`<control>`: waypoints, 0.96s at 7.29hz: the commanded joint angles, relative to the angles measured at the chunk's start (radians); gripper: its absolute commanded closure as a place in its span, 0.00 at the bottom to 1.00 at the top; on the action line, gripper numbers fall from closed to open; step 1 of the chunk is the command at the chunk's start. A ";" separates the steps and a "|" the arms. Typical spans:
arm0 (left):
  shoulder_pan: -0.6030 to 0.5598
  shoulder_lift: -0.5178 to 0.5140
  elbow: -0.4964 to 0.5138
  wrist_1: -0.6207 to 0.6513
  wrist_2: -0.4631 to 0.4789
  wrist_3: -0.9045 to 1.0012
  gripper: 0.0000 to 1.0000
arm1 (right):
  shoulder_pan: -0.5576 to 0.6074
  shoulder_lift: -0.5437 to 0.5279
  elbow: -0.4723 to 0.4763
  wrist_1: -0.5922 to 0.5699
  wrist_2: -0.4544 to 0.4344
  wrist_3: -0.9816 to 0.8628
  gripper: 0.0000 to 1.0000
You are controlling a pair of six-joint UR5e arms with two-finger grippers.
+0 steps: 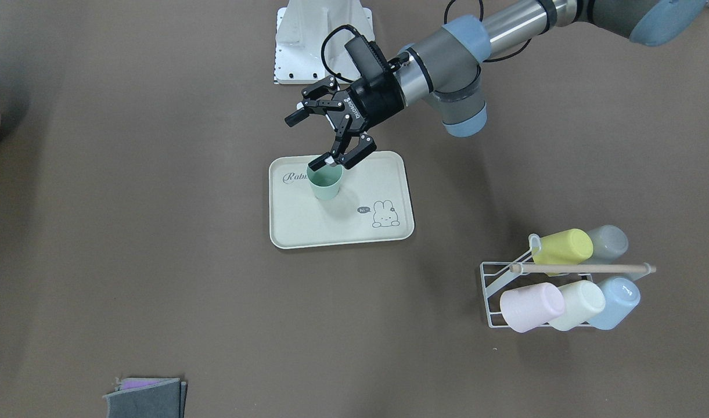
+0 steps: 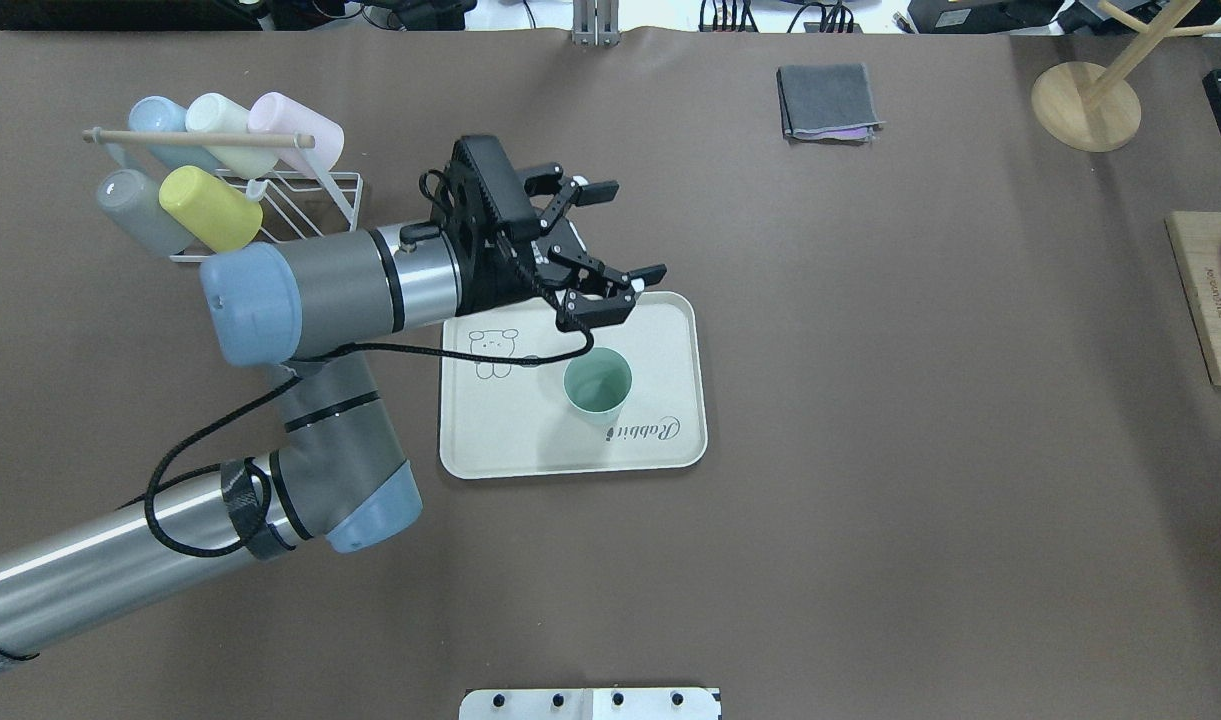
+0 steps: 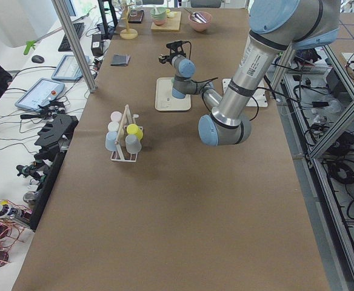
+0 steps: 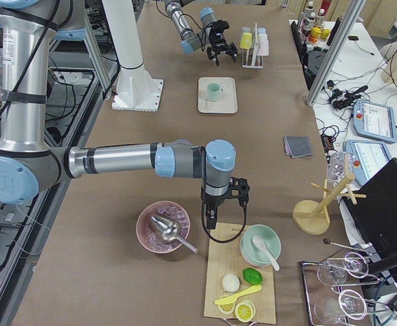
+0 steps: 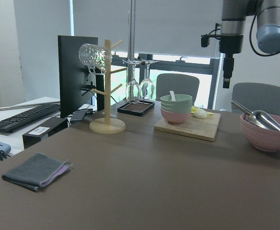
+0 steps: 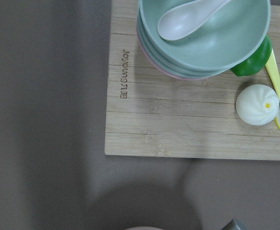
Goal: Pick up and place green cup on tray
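The green cup stands upright on the cream Rabbit tray, near its middle; it also shows in the overhead view on the tray. My left gripper is open and empty. It hovers above the tray's edge beside the cup, with its fingers high above the rim, and shows open in the overhead view. My right gripper hangs far away over a wooden board; I cannot tell if it is open or shut.
A white wire rack holds several lying cups, among them a yellow-lime one. A folded grey cloth lies on the table. A bamboo board with stacked bowls and a pink bowl sit under the right arm.
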 commanded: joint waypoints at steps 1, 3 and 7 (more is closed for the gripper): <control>-0.118 -0.031 -0.152 0.358 0.004 -0.004 0.02 | 0.000 0.000 0.000 0.000 -0.001 0.000 0.00; -0.214 -0.036 -0.199 0.585 0.002 -0.011 0.02 | -0.002 0.000 -0.002 0.000 -0.001 -0.003 0.00; -0.527 0.011 -0.307 1.304 0.007 -0.011 0.02 | 0.000 0.002 0.000 0.000 0.033 0.003 0.00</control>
